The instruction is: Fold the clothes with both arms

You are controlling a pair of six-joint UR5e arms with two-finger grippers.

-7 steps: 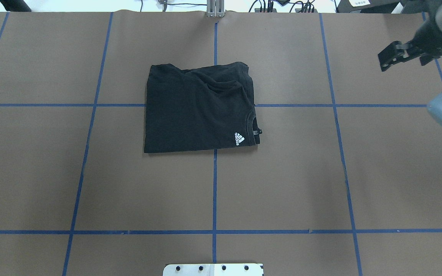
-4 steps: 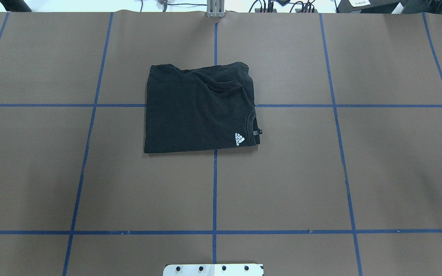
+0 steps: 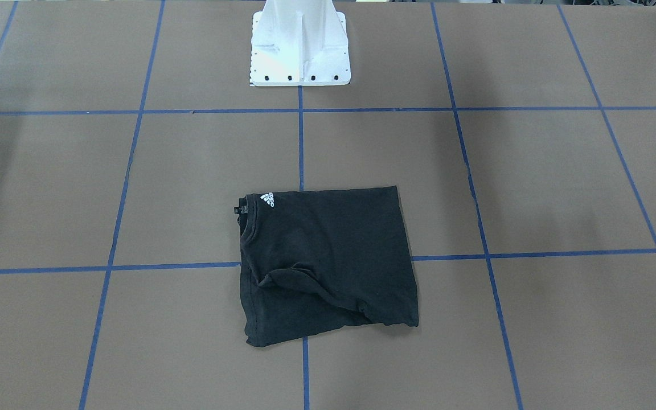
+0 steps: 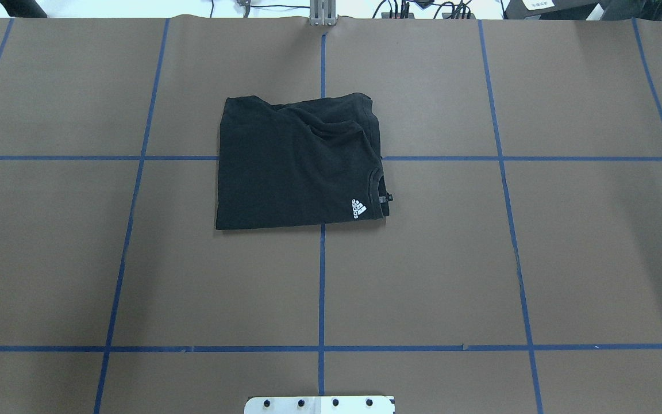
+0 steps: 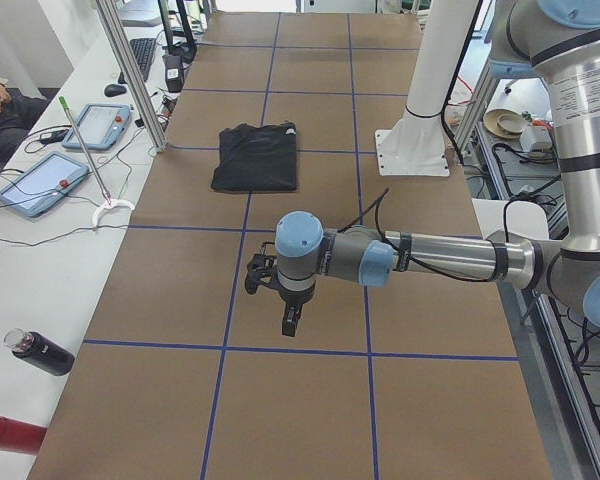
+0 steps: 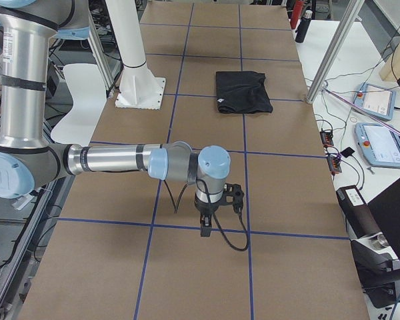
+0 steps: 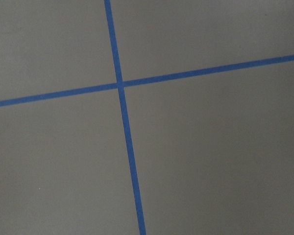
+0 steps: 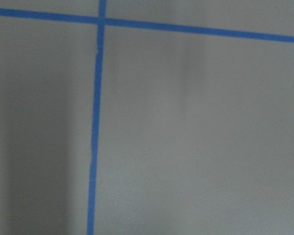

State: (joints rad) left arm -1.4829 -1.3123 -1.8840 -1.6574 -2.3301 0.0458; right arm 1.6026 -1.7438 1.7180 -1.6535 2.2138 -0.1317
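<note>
At the table's [image 5: 310,420] left end, the left arm [image 5: 440,258] reaches out level over the brown cover. The left gripper [image 5: 291,326] points down above a blue tape line [image 5: 330,352] — whether its jaws are parted or closed cannot be told. At the opposite end the right arm [image 6: 113,160] takes a like pose; the right gripper [image 6: 205,229] also hangs over the grid, and its jaw state cannot be told either. Farther along, well apart from both, the black T-shirt [image 4: 296,167] lies folded in a rough rectangle across the central tape crossing — white logo [image 4: 359,208] upward by the collar, in front of the white pedestal base [image 3: 299,45].
</note>
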